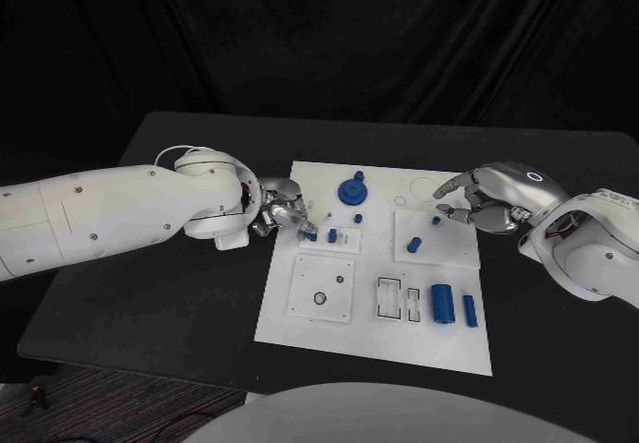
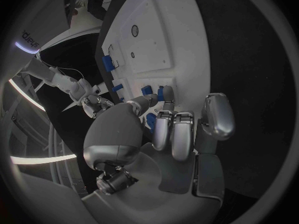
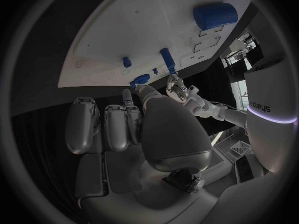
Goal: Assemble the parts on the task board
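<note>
A small blue part (image 1: 310,235) sits at the task board's (image 1: 326,318) left edge, in its far half, and the left hand (image 1: 281,211) is close at it: its fingertips (image 1: 301,224) reach in from the desk side, though whether they hold the piece can't be made out with certainty, the contact itself being too small. A second small blue part (image 1: 333,236) stands just beside it, further in on the same raised block. In the left wrist view the fingers (image 2: 163,127) curl down over these blue pieces.

Across the board, the right hand (image 1: 482,197) hovers at the far right edge with fingers spread and nothing in them, one fingertip near a small blue peg (image 1: 437,221). A short blue cylinder (image 1: 415,245) lies just nearer, its long axis running diagonally toward the board's near left corner.

The blue gear-like part (image 1: 353,191) stands near the far edge between both hands, somewhat nearer the left. Two larger blue blocks (image 1: 443,304) rest at the near right corner, well apart from either hand.

Judging by this, the left hand is the working one.
</note>
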Controlling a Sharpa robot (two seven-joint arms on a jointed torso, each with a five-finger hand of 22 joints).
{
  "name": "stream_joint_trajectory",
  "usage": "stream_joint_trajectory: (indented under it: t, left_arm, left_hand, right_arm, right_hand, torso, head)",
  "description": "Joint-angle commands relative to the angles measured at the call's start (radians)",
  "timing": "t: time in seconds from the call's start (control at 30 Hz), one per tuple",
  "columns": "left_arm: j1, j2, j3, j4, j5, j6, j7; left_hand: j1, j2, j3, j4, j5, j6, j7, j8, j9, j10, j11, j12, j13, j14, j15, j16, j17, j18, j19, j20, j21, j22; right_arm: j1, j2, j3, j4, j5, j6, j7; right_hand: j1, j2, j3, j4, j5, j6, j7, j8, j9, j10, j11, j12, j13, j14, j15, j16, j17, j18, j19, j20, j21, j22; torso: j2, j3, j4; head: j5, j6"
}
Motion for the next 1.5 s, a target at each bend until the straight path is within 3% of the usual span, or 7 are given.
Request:
stream_joint_trajectory:
  t: [0.03, 0.17, 0.47, 1.03, 1.23, 1.4, 1.5]
  left_arm:
    - [-0.007, 0.004, -0.004, -0.001, 0.006, 0.034, 0.002]
    - [-0.007, 0.006, -0.004, -0.003, 0.006, 0.033, 0.003]
    - [-0.008, 0.006, -0.004, -0.006, 0.007, 0.024, 0.008]
    - [-0.006, -0.022, -0.003, 0.008, 0.001, -0.093, 0.049]
    - [0.056, -0.062, -0.003, 0.016, -0.041, -0.214, 0.179]
    - [0.105, -0.055, -0.003, -0.014, -0.087, -0.352, 0.374]
    - [0.118, -0.026, -0.003, -0.064, -0.167, -0.438, 0.564]
  left_hand:
    - [-0.018, -0.002, -0.019, 0.006, -0.035, -0.009, 0.001, -0.006, -0.004, 0.04, 0.005, -0.005, 0.2, 0.1, 0.003, -0.005, 0.253, 0.012, -0.008, 0.002, -0.006, 0.151]
    - [-0.072, 0.004, -0.119, 0.065, -0.175, -0.009, 0.01, -0.014, -0.019, 0.038, 0.013, -0.006, 0.199, 0.098, 0.01, -0.007, 0.249, 0.013, -0.011, 0.01, -0.013, 0.151]
    - [-0.109, 0.017, -0.258, 0.149, -0.264, -0.014, 0.017, -0.027, -0.041, 0.035, 0.02, -0.007, 0.197, 0.096, 0.016, -0.009, 0.247, 0.014, -0.013, 0.016, -0.018, 0.15]
    - [-0.085, 0.048, -0.395, 0.23, -0.277, -0.011, 0.0, 0.093, 0.053, 0.051, 0.007, 0.012, 0.21, 0.108, 0.006, 0.003, 0.263, 0.009, 0.007, 0.008, 0.009, 0.158]
    - [-0.049, 0.012, -0.475, 0.252, -0.284, -0.072, 0.008, 0.098, 0.065, 0.049, 0.011, 0.008, 0.206, 0.105, 0.007, 0.0, 0.26, 0.009, 0.009, 0.006, 0.008, 0.157]
    - [0.093, -0.004, -0.55, 0.241, -0.288, -0.221, 0.079, -0.014, -0.045, -0.153, 0.078, -0.171, 0.078, -0.084, 0.069, -0.169, 0.042, 0.029, -0.117, 0.049, -0.146, 0.117]
    - [0.24, 0.006, -0.555, 0.208, -0.281, -0.281, 0.121, -0.085, -0.172, -0.475, 0.122, -0.399, -0.064, -0.378, 0.11, -0.382, -0.213, 0.041, -0.234, 0.082, -0.259, 0.087]
  right_arm:
    - [-0.003, 0.0, 0.0, 0.001, -0.002, -0.004, -0.007]
    - [-0.003, -0.001, 0.0, 0.001, -0.002, -0.004, -0.007]
    - [-0.003, 0.0, 0.0, 0.0, -0.002, -0.003, -0.008]
    - [-0.007, -0.008, 0.0, 0.004, -0.002, -0.015, -0.004]
    - [-0.005, -0.027, 0.001, 0.022, -0.002, -0.038, -0.003]
    - [-0.005, -0.028, 0.001, 0.024, -0.002, -0.058, 0.003]
    - [-0.005, -0.02, 0.001, 0.02, -0.002, -0.056, 0.007]
  right_hand:
    - [0.008, 0.0, 0.006, 0.0, 0.003, 0.008, 0.002, -0.002, -0.002, 0.006, 0.0, -0.006, -0.04, 0.051, 0.0, -0.004, -0.001, 0.008, 0.005, 0.005, -0.004, 0.179]
    - [0.008, 0.0, 0.006, 0.0, 0.003, 0.008, 0.002, -0.002, -0.002, 0.006, 0.0, -0.006, -0.04, 0.051, 0.0, -0.004, -0.001, 0.008, 0.005, 0.005, -0.004, 0.179]
    - [0.008, -0.001, 0.008, -0.001, 0.003, 0.009, 0.002, -0.002, -0.002, 0.006, 0.0, -0.006, -0.041, 0.051, 0.0, -0.004, -0.001, 0.008, 0.005, 0.005, -0.003, 0.179]
    - [0.007, -0.001, 0.009, -0.001, 0.003, 0.01, 0.002, -0.002, -0.002, 0.005, 0.001, -0.008, -0.042, 0.05, 0.0, -0.005, -0.003, 0.009, 0.004, 0.006, -0.006, 0.179]
    - [0.007, -0.002, 0.009, -0.002, 0.004, 0.01, 0.002, -0.002, -0.002, 0.005, 0.001, -0.009, -0.044, 0.05, 0.001, -0.005, -0.004, 0.009, 0.004, 0.006, -0.007, 0.179]
    - [0.008, -0.002, 0.009, -0.002, 0.004, 0.011, 0.002, -0.002, -0.002, 0.006, 0.001, -0.008, -0.042, 0.051, 0.001, -0.004, -0.001, 0.008, 0.005, 0.006, -0.003, 0.18]
    - [0.008, -0.002, 0.01, -0.002, 0.005, 0.011, 0.002, -0.002, -0.002, 0.007, 0.001, -0.006, -0.04, 0.051, 0.001, -0.003, 0.0, 0.008, 0.006, 0.006, -0.002, 0.18]
  torso:
    - [0.0, 0.0004, -0.0013]
    - [0.0, 0.0005, -0.0014]
    - [0.0, 0.0003, -0.0008]
    - [0.001, -0.002, -0.0009]
    - [0.001, -0.0002, -0.0006]
    - [0.002, 0.0002, 0.0003]
    - [0.003, 0.0006, -0.0006]
  head:
    - [0.0, 0.0]
    - [-0.001, 0.0]
    - [-0.003, 0.0]
    - [-0.015, 0.0]
    - [-0.03, 0.0]
    - [-0.035, 0.0]
    - [-0.031, 0.0]
